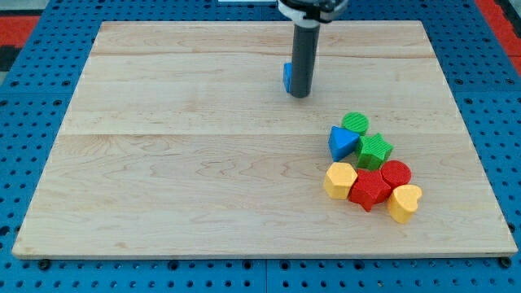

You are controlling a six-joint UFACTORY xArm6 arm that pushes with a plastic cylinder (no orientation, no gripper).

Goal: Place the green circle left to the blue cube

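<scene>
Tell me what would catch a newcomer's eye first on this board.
First, the dark rod coming down from the view's top, my tip touching the blue cube, which peeks out on the rod's left. Next, the tight cluster of blocks at the view's lower right: the green circle at its top, a blue triangle and green star below it, then red and yellow blocks.

Green circle [355, 123]; blue cube [287, 76]; pale wooden board [179, 163].
</scene>
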